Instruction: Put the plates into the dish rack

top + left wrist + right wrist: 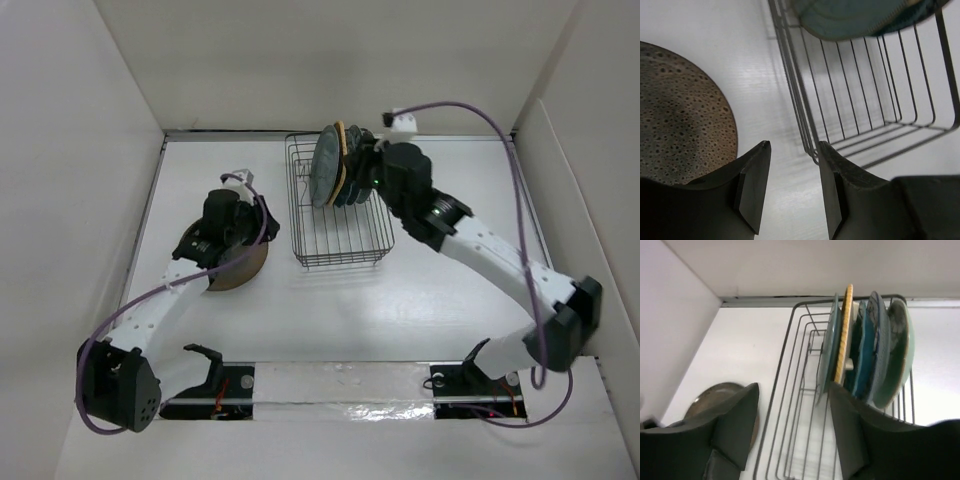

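The black wire dish rack [345, 263] stands mid-table. Several plates stand upright at its far end [332, 165]: in the right wrist view the grey-teal [831, 342], the orange-tan [844, 330], the dark teal [865, 352] and the pale mint [899, 357]. The brown speckled plate [240, 272] lies flat on the table left of the rack and shows in the left wrist view [680, 115]. My left gripper [232, 240] hovers over it, open and empty [792, 145]. My right gripper [355, 168] is open and empty [792, 387], close beside the standing plates.
White walls enclose the table at the back and on both sides. The rack's near half [865, 100] holds only bare wires. A taped strip [340, 385] runs along the table's near edge between the arm bases.
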Controlling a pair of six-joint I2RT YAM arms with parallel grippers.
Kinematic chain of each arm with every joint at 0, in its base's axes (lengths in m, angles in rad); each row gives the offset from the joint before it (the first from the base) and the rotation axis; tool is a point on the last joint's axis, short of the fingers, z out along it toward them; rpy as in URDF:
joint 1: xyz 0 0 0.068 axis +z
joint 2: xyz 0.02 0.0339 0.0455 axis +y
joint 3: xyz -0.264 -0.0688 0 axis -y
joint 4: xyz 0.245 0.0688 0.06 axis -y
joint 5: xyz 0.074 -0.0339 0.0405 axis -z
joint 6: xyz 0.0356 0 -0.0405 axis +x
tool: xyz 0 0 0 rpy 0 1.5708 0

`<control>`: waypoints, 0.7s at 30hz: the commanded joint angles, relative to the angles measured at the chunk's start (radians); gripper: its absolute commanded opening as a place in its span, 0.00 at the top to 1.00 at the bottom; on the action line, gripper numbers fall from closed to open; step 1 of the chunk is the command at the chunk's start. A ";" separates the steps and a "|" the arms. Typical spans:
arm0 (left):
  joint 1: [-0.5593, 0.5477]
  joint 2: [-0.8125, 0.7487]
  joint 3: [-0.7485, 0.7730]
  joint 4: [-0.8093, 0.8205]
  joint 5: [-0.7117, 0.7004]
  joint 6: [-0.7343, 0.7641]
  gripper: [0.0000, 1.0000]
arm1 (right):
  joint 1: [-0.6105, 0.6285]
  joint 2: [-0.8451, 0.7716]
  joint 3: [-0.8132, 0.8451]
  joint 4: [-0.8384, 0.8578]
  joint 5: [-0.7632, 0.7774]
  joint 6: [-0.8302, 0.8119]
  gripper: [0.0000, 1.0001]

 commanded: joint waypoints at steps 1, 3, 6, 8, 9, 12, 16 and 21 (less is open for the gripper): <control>0.129 -0.018 0.021 0.086 0.000 -0.115 0.60 | 0.002 -0.161 -0.220 0.176 -0.143 0.009 0.63; 0.195 -0.023 -0.005 0.109 -0.004 -0.160 0.60 | 0.002 -0.292 -0.392 0.210 -0.155 0.025 1.00; 0.387 -0.044 -0.050 0.091 0.024 -0.250 0.58 | 0.002 -0.433 -0.551 0.199 -0.198 0.034 1.00; 0.536 -0.072 -0.093 0.045 0.026 -0.304 0.44 | 0.002 -0.496 -0.616 0.193 -0.211 0.029 1.00; 0.568 -0.082 -0.107 -0.014 -0.010 -0.321 0.36 | 0.002 -0.545 -0.664 0.189 -0.218 0.029 0.93; 0.635 -0.127 -0.163 -0.125 -0.070 -0.364 0.23 | 0.002 -0.599 -0.710 0.184 -0.238 0.029 0.83; 0.675 -0.181 -0.209 -0.284 -0.123 -0.441 0.21 | 0.002 -0.631 -0.718 0.147 -0.245 0.035 0.68; 0.675 -0.138 -0.271 -0.372 -0.085 -0.556 0.21 | -0.019 -0.660 -0.739 0.162 -0.266 0.048 0.49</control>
